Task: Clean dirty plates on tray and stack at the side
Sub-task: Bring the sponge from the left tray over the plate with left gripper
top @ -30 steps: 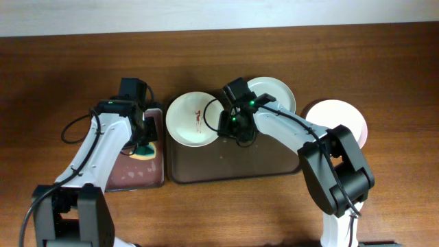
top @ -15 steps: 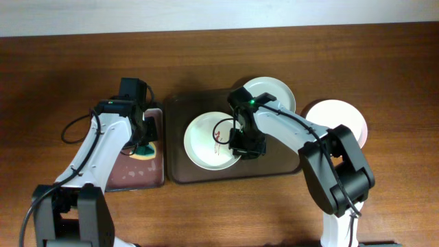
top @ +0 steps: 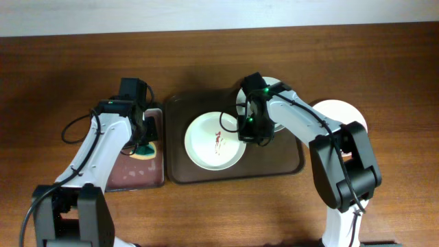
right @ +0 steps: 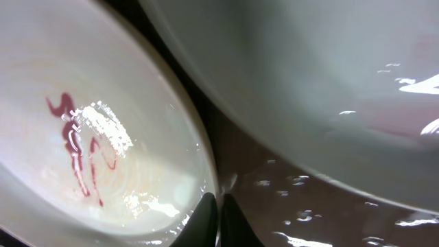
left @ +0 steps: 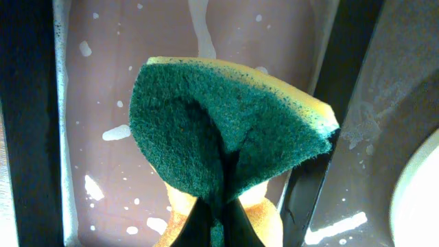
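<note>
The white plate (top: 215, 140) with a red smear lies on the left half of the dark brown tray (top: 274, 161). My right gripper (top: 247, 135) is shut on the white plate's right rim; the right wrist view shows the fingertips (right: 218, 202) at the rim of the smeared plate (right: 103, 137). The pale mint plate (top: 276, 84) sits at the tray's back right, partly under my right arm, and fills the upper part of the right wrist view (right: 309, 82). The pinkish-white plate (top: 339, 111) lies on the table to the right. My left gripper (top: 142, 145) is shut on a green-and-yellow sponge (left: 226, 130).
The smaller sponge tray (top: 137, 175) lies left of the brown tray, wet with foam specks (left: 103, 82). Its black rim borders the brown tray (left: 384, 137). Bare wet tray bottom (right: 288, 206) shows between the two plates.
My right gripper dragged the white plate from the tray's back left edge toward the front middle of the tray, then shifted up along its right rim. The left arm has not moved.
</note>
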